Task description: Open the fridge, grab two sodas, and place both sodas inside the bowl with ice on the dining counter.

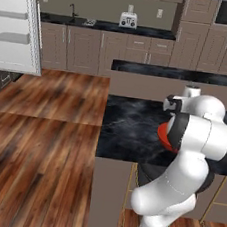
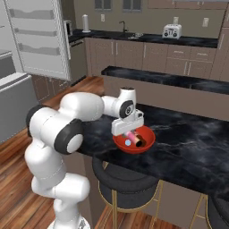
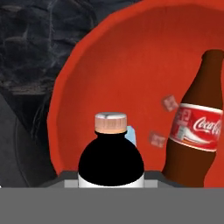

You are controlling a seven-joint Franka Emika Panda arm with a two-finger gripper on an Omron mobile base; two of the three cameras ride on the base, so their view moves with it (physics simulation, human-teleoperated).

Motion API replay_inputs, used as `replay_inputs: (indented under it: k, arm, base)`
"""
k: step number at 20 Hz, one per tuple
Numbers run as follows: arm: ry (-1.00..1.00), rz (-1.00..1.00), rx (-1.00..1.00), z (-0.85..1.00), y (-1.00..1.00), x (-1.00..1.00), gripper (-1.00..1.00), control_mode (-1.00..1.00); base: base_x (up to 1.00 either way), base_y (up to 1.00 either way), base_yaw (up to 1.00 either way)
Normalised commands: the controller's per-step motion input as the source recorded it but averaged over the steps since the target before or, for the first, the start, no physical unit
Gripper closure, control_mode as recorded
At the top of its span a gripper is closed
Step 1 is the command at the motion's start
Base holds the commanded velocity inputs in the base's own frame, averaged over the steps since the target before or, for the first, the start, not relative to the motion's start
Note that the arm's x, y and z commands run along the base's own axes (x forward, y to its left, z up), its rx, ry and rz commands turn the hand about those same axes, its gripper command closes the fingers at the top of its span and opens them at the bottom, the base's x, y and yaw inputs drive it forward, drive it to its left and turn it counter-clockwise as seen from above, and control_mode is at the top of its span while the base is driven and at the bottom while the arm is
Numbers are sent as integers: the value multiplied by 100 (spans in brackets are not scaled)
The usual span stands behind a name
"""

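Note:
On the black marbled dining counter (image 2: 188,147) (image 1: 129,127) sits the red-orange bowl (image 3: 109,65) (image 2: 147,139) (image 1: 162,134). The dark cola soda (image 3: 197,127) (image 2: 141,142) with its red label lies inside it among ice cubes (image 3: 168,103). My gripper (image 2: 127,132) (image 3: 110,181) hangs just over the bowl's left half, shut on the other soda (image 3: 110,153) (image 2: 130,135), which is pink with a black end. In the left base view my own arm hides the gripper. The fridge (image 1: 16,23) (image 2: 40,40) stands at the far left with its door swung open.
A black stool (image 2: 127,183) is tucked under the counter's near edge. A higher counter ledge (image 1: 166,71) runs behind the bowl. The wall counter holds a toaster (image 1: 128,20) (image 2: 171,31) and a sink. Wooden floor (image 1: 38,126) stretches towards the fridge.

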Motion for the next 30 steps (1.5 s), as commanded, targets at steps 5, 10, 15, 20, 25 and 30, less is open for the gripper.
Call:
replay_inputs:
  k: [5,10,15,20,25,30]
  arm:
    - [2,2,5,-24,0,17,100,-100]
    - [2,3,4,-21,0,17,100,-100]
    - [3,3,3,-16,0,21,100,-100]
    - [1,3,3,-17,0,9,-100,-100]
    - [0,2,4,-6,0,0,-100,-100]
    - [0,0,1,13,0,-6,-100,-100]
  base:
    - [0,0,0]
    - [0,0,0]
    - [0,0,0]
    - [0,0,0]
    - [0,0,0]
    - [0,0,0]
